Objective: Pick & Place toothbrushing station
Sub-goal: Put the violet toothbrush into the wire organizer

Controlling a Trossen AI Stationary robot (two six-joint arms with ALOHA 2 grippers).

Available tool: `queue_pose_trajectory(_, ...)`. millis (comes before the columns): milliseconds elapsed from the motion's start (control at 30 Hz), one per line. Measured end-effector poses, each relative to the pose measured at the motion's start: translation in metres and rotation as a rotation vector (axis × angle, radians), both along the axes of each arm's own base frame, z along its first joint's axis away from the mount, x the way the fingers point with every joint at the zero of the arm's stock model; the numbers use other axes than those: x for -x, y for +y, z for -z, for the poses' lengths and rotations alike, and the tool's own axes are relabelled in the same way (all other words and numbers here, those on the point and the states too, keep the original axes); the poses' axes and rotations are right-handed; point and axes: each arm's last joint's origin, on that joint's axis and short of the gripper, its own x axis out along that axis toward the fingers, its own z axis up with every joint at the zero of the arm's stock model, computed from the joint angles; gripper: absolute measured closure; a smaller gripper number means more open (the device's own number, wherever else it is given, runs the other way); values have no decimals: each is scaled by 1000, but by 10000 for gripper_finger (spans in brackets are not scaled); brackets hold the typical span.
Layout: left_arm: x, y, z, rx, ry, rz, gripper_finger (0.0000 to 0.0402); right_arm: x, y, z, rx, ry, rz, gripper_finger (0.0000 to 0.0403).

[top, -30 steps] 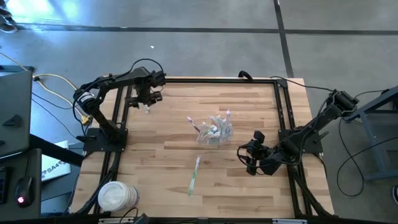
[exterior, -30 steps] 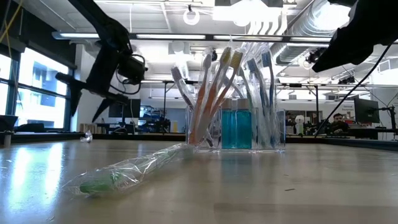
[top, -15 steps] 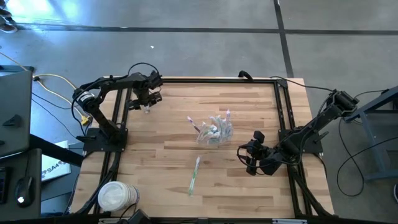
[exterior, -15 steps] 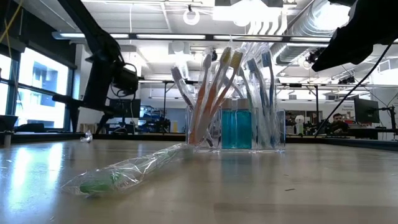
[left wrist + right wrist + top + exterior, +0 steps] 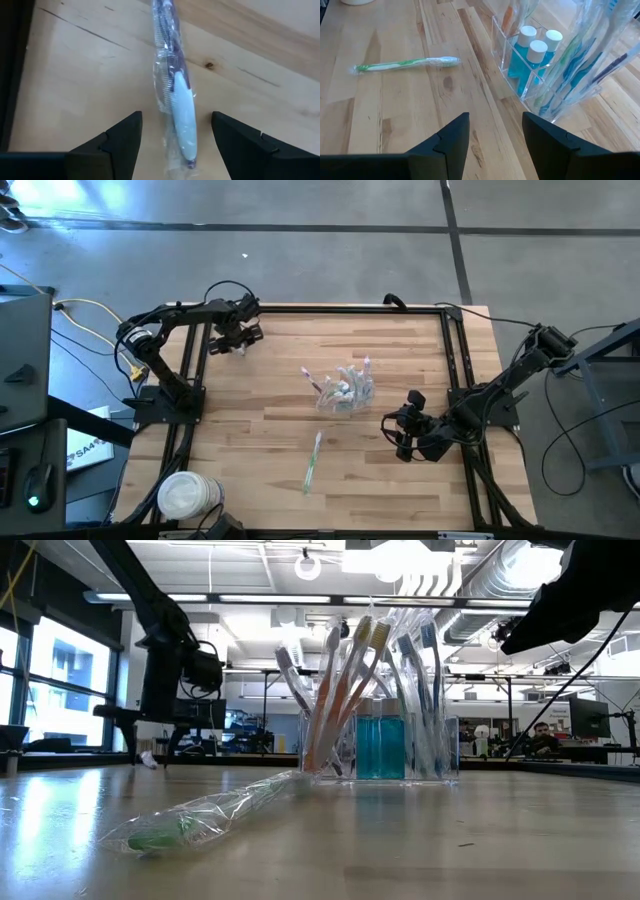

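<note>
Compared with a second ago, the left gripper (image 5: 237, 340) is seen lowered at the desk's (image 5: 260, 470) 11 o'clock corner, now down at the surface over a wrapped blue toothbrush (image 5: 176, 95). This is judged to be the approach to a pick, not yet a grasp. In the left wrist view the gripper's 2 fingers (image 5: 112, 142) are spread apart, unclenched, with the brush lying flat between them, its handle end nearest and touching neither finger.

The transparent container (image 5: 345, 392), filled with toothbrushes and 3 white-capped blue tubes (image 5: 535, 55), is placed at the desk's centre. A wrapped green toothbrush (image 5: 313, 462) is left lying at 6 o'clock from it. The right gripper (image 5: 402, 432) is parked at 4 o'clock from the container, released and empty.
</note>
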Motion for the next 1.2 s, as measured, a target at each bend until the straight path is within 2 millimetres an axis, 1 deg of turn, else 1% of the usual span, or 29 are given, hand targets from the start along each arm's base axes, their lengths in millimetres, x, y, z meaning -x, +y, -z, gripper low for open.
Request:
queue_pose_trajectory(133, 0, 0, 0, 3, 3, 2, 171, 0, 0, 0, 0, -1, 0, 228)
queue_pose_trajectory(200, 0, 0, 0, -2, 0, 7, 182, 0, 0, 0, 0, -1, 0, 228)
queue_pose_trajectory(267, 0, 0, 0, -7, 4, 11, 201, 0, 0, 0, -1, -1, 0, 228)
queue_pose_trajectory(367, 0, 1, 0, -14, 7, 26, 245, 0, 0, 0, -1, -1, 0, 228)
queue_pose_trajectory(600, -1, 2, -1, -33, 39, 129, 373, 0, 0, 0, -1, -1, 0, 228)
queue_pose_trajectory(633, -1, 2, -2, -34, 42, 145, 384, 0, 0, 0, -1, -1, 0, 228)
queue_pose_trajectory(667, -1, 2, -2, -33, 44, 156, 389, 0, 0, 0, -1, -1, 0, 228)
queue_pose_trajectory(800, 0, 2, -2, -25, 52, 172, 386, 0, 0, 0, -1, -2, 0, 228)
queue_pose_trajectory(900, -2, -2, -1, -8, 63, 226, 395, 0, 0, 0, -1, -1, -1, 228)
queue_pose_trajectory(1033, -11, -11, -2, -10, 86, 332, 399, 0, 0, 0, -2, -1, -1, 228)
queue_pose_trajectory(1200, -22, -27, -8, -13, 84, 444, 400, 0, 0, 0, -3, -1, -1, 228)
